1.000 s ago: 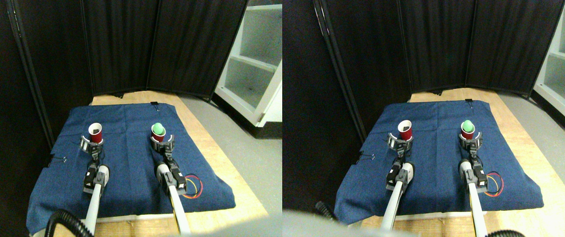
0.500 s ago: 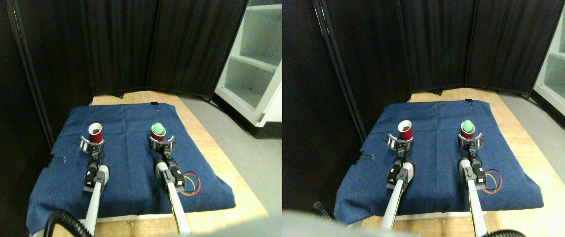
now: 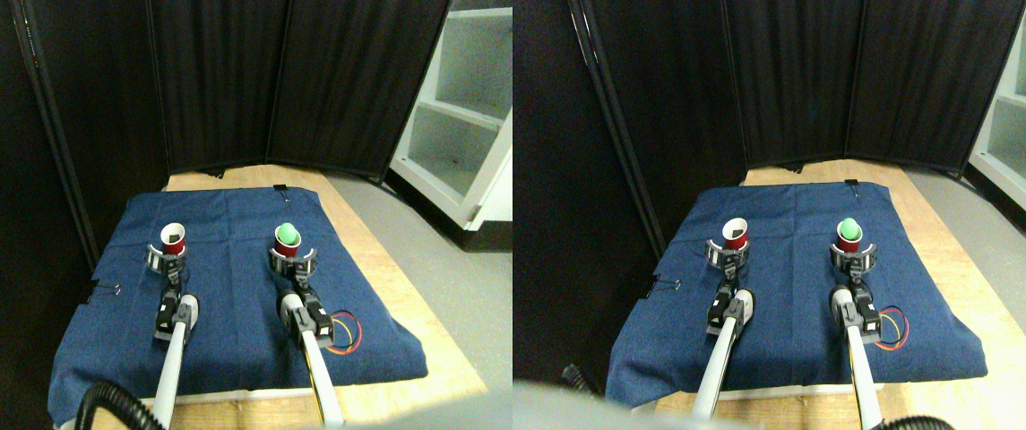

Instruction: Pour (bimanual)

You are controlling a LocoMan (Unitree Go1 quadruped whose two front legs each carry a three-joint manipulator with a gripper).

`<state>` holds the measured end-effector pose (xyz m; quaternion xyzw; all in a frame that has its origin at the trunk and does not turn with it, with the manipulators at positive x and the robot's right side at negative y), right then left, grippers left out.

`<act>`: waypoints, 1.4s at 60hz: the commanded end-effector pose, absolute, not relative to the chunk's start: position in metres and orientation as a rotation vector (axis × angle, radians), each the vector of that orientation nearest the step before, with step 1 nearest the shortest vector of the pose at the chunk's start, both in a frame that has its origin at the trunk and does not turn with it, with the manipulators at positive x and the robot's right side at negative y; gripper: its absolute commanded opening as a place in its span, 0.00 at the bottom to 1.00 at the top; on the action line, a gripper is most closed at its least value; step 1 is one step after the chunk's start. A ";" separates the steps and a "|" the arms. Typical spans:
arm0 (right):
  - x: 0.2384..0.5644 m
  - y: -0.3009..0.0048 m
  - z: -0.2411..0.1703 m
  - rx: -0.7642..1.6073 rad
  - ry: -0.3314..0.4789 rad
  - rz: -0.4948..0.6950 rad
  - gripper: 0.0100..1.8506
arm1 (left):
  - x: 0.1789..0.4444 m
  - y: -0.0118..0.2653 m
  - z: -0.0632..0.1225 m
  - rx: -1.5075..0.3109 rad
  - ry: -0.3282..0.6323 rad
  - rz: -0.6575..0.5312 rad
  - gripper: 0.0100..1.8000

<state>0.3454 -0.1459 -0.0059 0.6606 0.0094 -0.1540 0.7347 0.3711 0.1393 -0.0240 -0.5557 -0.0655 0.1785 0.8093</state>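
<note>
In the stereo pair view, both grippers have crept forward since the earlier frames. The left gripper [image 3: 166,261] has its fingers spread around the base of the empty red cup [image 3: 173,241]. The right gripper [image 3: 291,260] rings the red cup holding a green ball [image 3: 288,239]. Both cups stand upright on the blue cloth [image 3: 235,296] over the bench [image 3: 405,296], unmoved.

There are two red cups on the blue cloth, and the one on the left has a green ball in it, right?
Not quite. The green ball sits in the red cup on the right, not the left one. The left red cup shows no ball in it. The stereo pair view shows this. Both cups do stand on the blue cloth.
</note>
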 end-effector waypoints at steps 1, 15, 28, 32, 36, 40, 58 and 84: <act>0.348 -0.142 0.000 1.450 0.001 -0.311 0.53 | 0.376 0.140 -0.023 -1.210 -0.169 0.371 0.48; 0.350 -0.139 0.002 1.438 0.009 -0.300 0.53 | 0.380 0.134 -0.023 -1.280 -0.130 0.369 0.63; 0.352 -0.136 0.002 1.385 0.013 -0.257 0.51 | 0.380 0.127 -0.018 -1.343 -0.043 0.340 0.70; 0.351 -0.135 0.004 1.368 0.013 -0.254 0.49 | 0.383 0.125 -0.017 -1.358 -0.027 0.333 0.68; 0.351 -0.135 0.005 1.368 0.019 -0.243 0.49 | 0.385 0.123 -0.018 -1.384 -0.004 0.308 0.68; 0.352 -0.135 0.006 1.387 0.017 -0.247 0.49 | 0.390 0.121 -0.021 -1.424 0.010 0.291 0.67; 0.351 -0.142 0.005 1.387 0.003 -0.258 0.49 | 0.396 0.126 -0.026 -1.450 0.072 0.261 0.59; 0.357 -0.144 -0.002 1.371 0.007 -0.260 0.49 | 0.387 0.134 -0.026 -1.386 0.073 0.243 0.62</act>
